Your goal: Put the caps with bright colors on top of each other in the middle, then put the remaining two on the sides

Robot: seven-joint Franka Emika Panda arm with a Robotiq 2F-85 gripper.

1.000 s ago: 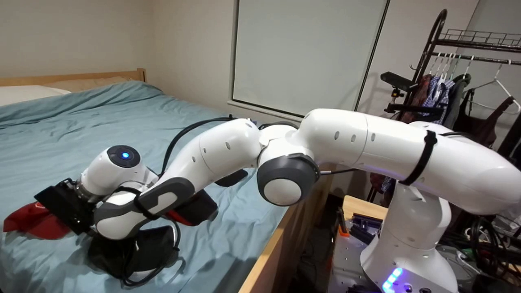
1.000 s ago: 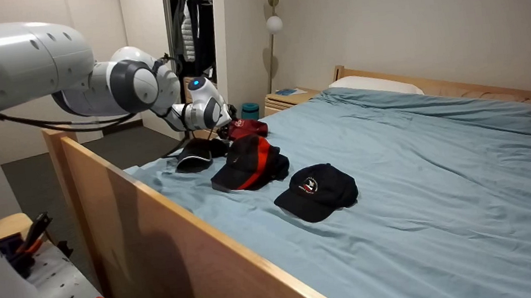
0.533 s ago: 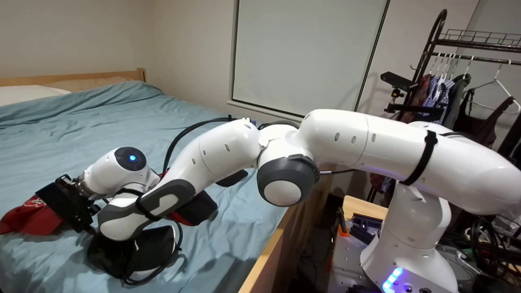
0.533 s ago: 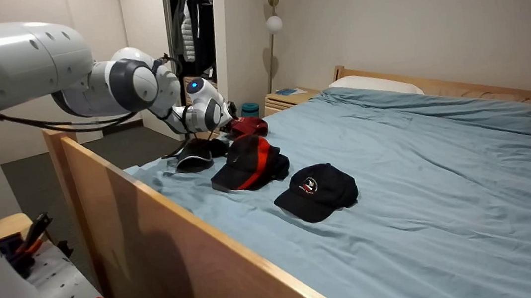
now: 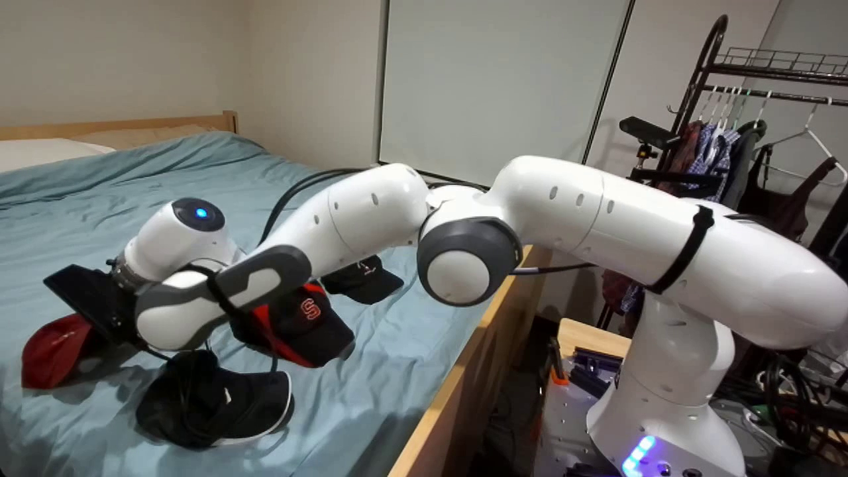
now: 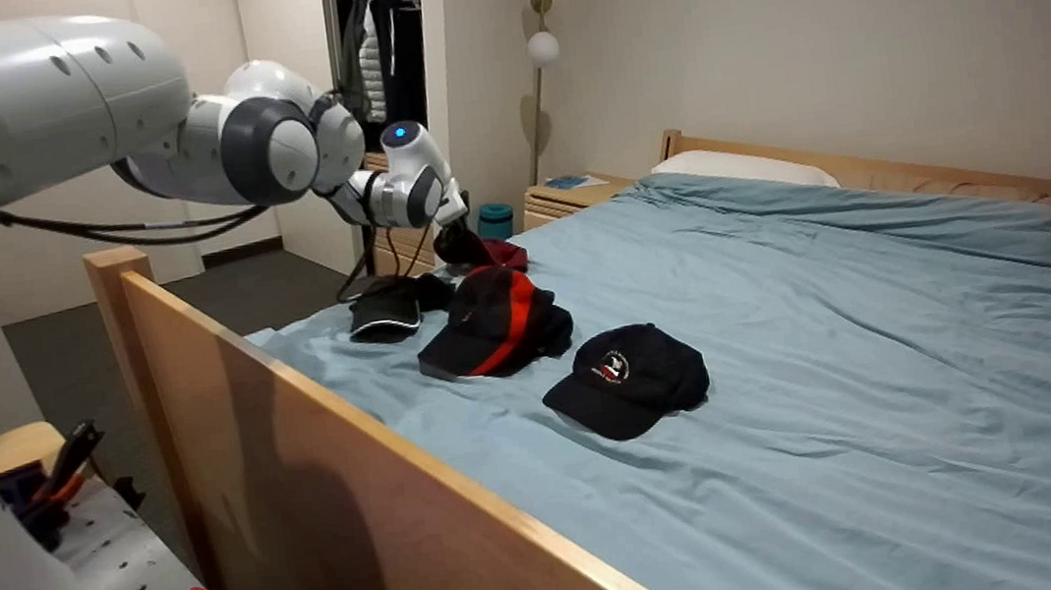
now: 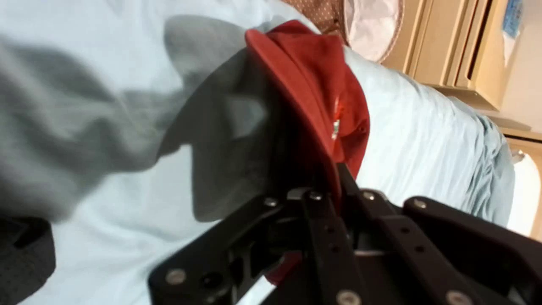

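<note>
The hand (image 7: pixel 333 188) is sitting higher than a second ago, pinching the red cap (image 5: pixel 54 354) by its edge, nine o'clock from the black-and-red cap (image 5: pixel 299 331) in an exterior view; swinging could be working that thin hold loose.

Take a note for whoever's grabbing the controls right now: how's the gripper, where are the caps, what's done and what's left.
Gripper: shut on the red cap, its edge pinched between the fingers; whether it fully clears the bed is hard to tell.
On the bed: black-and-red cap between the white-edged black cap and the dark emblem cap.
Done: red cap gripped; nothing stacked yet.
Left: stack it on the black-and-red cap; the other two already flank that, so may need little adjusting.
</note>
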